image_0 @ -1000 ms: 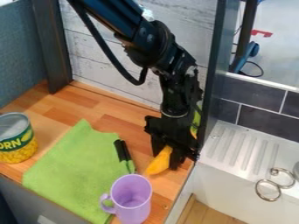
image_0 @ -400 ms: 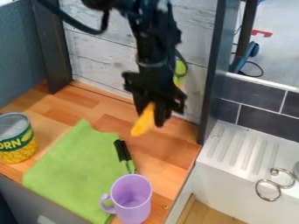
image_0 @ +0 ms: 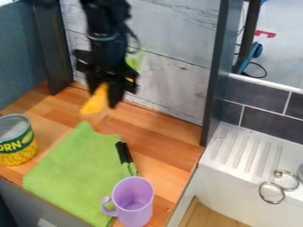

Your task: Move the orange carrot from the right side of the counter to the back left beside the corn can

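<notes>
The black robot arm (image_0: 105,20) comes in at the upper left of the frame, and its end effector (image_0: 104,94) hangs there, in front of the pale plank wall (image_0: 172,84) and above the back part of the wooden table (image_0: 157,150). The end effector is closed on a yellow-orange thing (image_0: 96,101), whose wider, blurred lower end sticks out below, held up off the table. A light green patch (image_0: 135,60) shows just to the right of the end effector; whether it belongs to the held thing, I cannot tell.

Two containers stand upright on the table. At the left edge of the frame is a corn can (image_0: 17,141), with yellow kernels pictured on its green and yellow label and a grey metal top. What is inside it cannot be seen. At the lower centre is a purple mug (image_0: 132,205), its mouth up and its handle toward the left; through the mouth the purple inner wall shows.

Between the can and the mug lies a green cloth (image_0: 74,173), spread flat with one corner pointing to the back. At its right edge, behind the mug, lies a slim thing with a black grip (image_0: 123,152) and a green end. To the right is a white ribbed sink unit (image_0: 239,148) with metal rings (image_0: 271,193) at its front.
</notes>
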`<action>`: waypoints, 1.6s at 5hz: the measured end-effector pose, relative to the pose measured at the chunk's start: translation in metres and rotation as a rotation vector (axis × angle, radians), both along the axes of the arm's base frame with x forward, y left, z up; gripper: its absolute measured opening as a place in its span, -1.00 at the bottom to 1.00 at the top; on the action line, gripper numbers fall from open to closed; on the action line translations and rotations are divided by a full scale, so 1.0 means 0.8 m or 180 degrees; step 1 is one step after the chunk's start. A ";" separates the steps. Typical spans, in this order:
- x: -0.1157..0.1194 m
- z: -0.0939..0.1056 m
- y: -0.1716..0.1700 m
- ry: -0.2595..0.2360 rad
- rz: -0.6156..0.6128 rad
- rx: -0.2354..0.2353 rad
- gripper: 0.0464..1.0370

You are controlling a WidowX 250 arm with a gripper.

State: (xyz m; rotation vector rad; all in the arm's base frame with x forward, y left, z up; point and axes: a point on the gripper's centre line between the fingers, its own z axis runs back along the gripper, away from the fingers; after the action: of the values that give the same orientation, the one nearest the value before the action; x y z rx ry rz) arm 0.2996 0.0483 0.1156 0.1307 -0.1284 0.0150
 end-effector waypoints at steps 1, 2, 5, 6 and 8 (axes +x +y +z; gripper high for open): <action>0.001 0.004 0.044 -0.0082 0.0162 0.0049 -0.20; 0.005 -0.012 0.077 0.0021 0.0333 0.0102 -0.20; 0.022 -0.071 0.151 0.0204 0.1028 0.0056 -0.20; 0.029 -0.098 0.160 0.0282 0.1148 -0.0049 -0.20; 0.025 -0.112 0.176 0.0523 0.1293 0.0165 -0.20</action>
State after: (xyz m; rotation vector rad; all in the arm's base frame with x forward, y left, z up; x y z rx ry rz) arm 0.3198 0.1893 0.0256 0.2074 0.0635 0.4055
